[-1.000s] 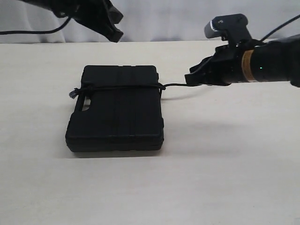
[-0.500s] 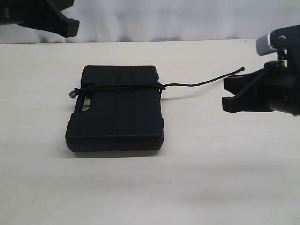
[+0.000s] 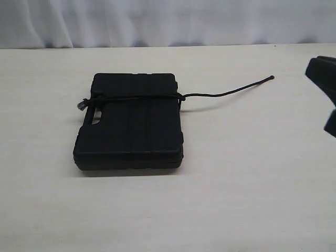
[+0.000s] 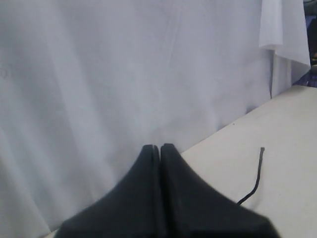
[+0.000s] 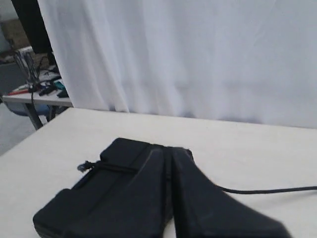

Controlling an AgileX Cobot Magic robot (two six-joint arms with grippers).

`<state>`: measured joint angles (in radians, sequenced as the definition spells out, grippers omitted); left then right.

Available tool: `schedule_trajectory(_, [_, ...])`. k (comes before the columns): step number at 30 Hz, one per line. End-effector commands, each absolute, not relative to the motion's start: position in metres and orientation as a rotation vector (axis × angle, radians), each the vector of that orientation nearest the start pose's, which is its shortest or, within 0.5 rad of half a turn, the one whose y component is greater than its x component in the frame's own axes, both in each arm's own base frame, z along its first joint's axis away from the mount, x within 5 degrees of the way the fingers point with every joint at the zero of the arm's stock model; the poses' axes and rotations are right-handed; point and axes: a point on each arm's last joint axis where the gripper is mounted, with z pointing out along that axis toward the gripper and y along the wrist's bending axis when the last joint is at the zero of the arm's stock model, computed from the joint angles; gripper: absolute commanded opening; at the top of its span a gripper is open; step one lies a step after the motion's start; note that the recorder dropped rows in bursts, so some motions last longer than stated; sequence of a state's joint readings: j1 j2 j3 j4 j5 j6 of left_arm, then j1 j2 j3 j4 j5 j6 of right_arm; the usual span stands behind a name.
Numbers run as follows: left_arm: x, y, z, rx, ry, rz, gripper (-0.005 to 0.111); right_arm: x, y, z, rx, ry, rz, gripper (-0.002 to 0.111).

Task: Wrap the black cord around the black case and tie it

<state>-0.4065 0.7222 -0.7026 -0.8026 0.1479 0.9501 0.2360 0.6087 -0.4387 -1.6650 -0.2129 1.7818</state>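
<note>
A white curtain (image 4: 124,74) hangs behind the bench (image 3: 236,173), and off past the far corner from the right hand (image 5: 168,148) a side table (image 5: 37,91) holds a scatter of small tools too blurred to name. The black case (image 3: 128,131) lies flat on the bench just ahead of that hand's fingertips, and the hand's own dark bulk covers the nearer part of it in the wrist camera. The black cord (image 3: 226,94) crosses the case's top near the handle end, loops through the slot-shaped hand hole and gathers at the case's edge on the hand's side. Its free tail runs along the bench from there, bare and touching nothing else. The right hand is lifted, well clear of the case, with its two fingers pressed together and nothing between them — from across the room only its dark edge shows at the border. The left hand (image 4: 155,148) is lifted toward the curtain, fingers likewise pressed flat against each other and empty, with the cord's tip on the bench off to one side of it.
</note>
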Motion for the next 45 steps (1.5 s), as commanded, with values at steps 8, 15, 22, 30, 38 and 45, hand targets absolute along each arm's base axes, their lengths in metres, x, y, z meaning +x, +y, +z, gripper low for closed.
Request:
schedule_trajectory(8, [0.074,-0.052,0.385,0.557,1.379,-0.365,0.000,0.067,0.042,0.315,-0.309,1.446,0.506,0.004])
schedule_trajectory(15, [0.035,-0.039,0.392,0.565,1.253,-0.379,0.000,0.039,0.043,0.322,-0.381,1.316,0.550,0.004])
schedule_trajectory(22, [0.007,-0.031,0.389,0.620,1.185,-0.377,0.000,0.025,0.040,0.324,-0.354,1.260,0.588,0.004])
schedule_trajectory(30, [-0.008,-0.026,0.389,0.622,1.132,-0.375,0.000,0.024,0.039,0.324,-0.354,1.253,0.589,0.004])
schedule_trajectory(38, [-0.009,-0.026,0.388,0.630,1.136,-0.380,0.000,0.024,0.039,0.324,-0.354,1.253,0.589,0.004])
schedule_trajectory(45, [-0.009,-0.026,0.388,0.630,1.136,-0.380,0.000,0.024,0.039,0.324,-0.354,1.253,0.589,0.004])
